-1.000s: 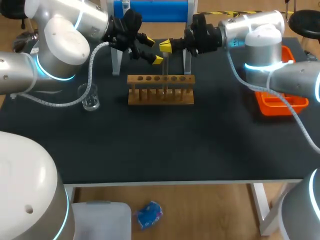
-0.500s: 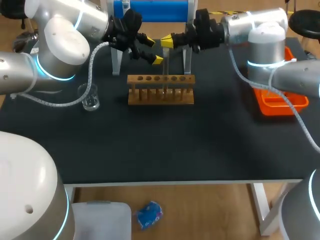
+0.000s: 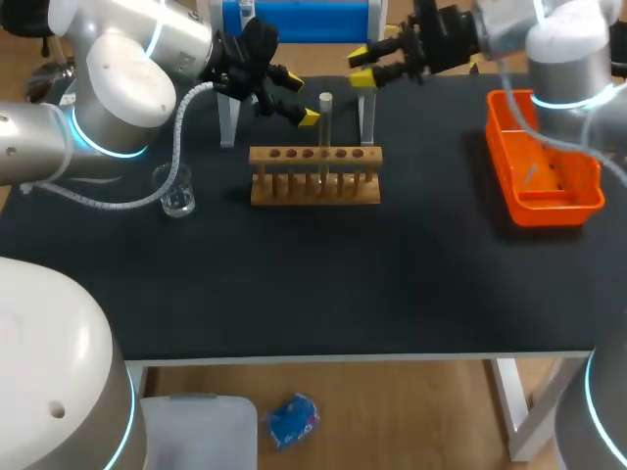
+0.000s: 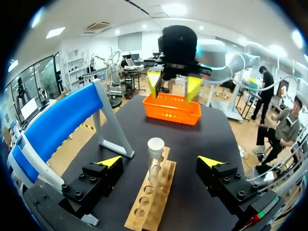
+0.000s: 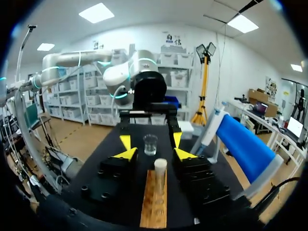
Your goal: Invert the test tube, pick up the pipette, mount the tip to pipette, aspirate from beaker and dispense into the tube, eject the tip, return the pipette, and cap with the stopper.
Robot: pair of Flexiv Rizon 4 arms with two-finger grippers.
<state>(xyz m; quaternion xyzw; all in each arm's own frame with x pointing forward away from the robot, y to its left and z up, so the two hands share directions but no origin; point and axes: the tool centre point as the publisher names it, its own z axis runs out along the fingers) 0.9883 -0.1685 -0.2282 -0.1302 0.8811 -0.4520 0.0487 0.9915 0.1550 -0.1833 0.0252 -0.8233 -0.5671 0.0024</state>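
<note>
A clear test tube (image 3: pixel 324 132) with a white top end stands upright in the wooden rack (image 3: pixel 313 186). My left gripper (image 3: pixel 300 97) is open just left of the tube's top. The tube (image 4: pixel 154 166) stands in line with the gap of the left gripper (image 4: pixel 160 162) and touches neither finger. My right gripper (image 3: pixel 361 65) is open, behind and to the right of the tube and apart from it. In the right wrist view the tube (image 5: pixel 160 171) stands just ahead of the right gripper (image 5: pixel 156 154). A glass beaker (image 3: pixel 174 189) stands left of the rack.
An orange tray (image 3: pixel 588 201) lies at the right side of the table. A blue stand (image 3: pixel 294 20) on two grey legs (image 3: pixel 227 117) rises behind the rack. The black tabletop (image 3: pixel 313 284) in front of the rack is bare.
My right gripper has opened and drawn back to the right and away. The tube stays standing in the rack. The left arm has not moved.
</note>
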